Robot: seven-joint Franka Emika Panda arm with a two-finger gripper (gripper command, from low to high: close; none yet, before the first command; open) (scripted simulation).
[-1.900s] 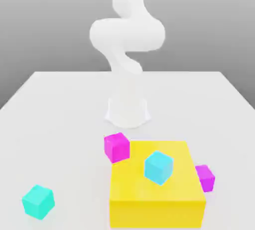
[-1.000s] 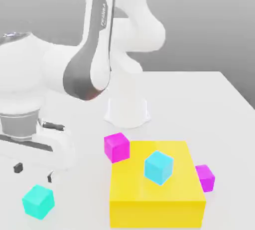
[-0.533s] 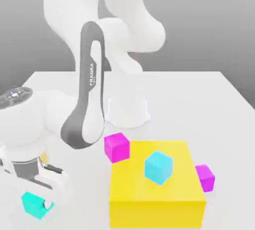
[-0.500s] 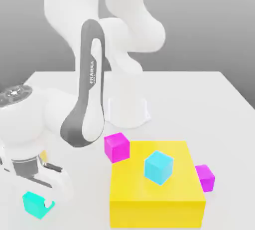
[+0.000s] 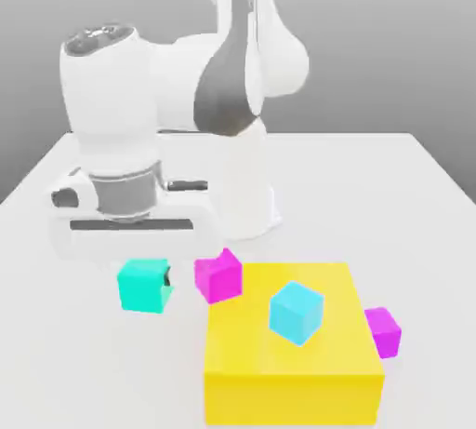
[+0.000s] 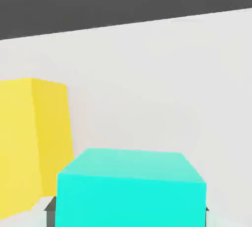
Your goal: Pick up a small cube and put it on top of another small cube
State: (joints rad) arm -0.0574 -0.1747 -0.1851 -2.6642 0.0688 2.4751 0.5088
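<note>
The small teal cube point(image 5: 144, 286) hangs off the table, and my gripper point(image 5: 145, 284) is shut on it below the white hand point(image 5: 130, 222). A dark fingertip point(image 5: 167, 278) shows at the cube's side toward the exterior view's right. In the hand view the teal cube point(image 6: 130, 189) sits close between the fingers point(image 6: 49, 205), with the yellow block point(image 6: 29, 137) beside it. A sky-blue cube point(image 5: 297, 312) rests on top of the yellow block point(image 5: 293, 362). One magenta cube point(image 5: 218, 274) sits just right of the held cube, apart from it.
A second magenta cube point(image 5: 382, 331) lies against the yellow block's side on the exterior view's right. The arm's white base point(image 5: 244, 208) stands behind the cubes. Bare white table point(image 5: 390, 204) stretches to the back right and front left.
The gripper closed on the teal cube at the front left and has carried it up and toward the exterior view's right, near the magenta cube. The other cubes have not moved.
</note>
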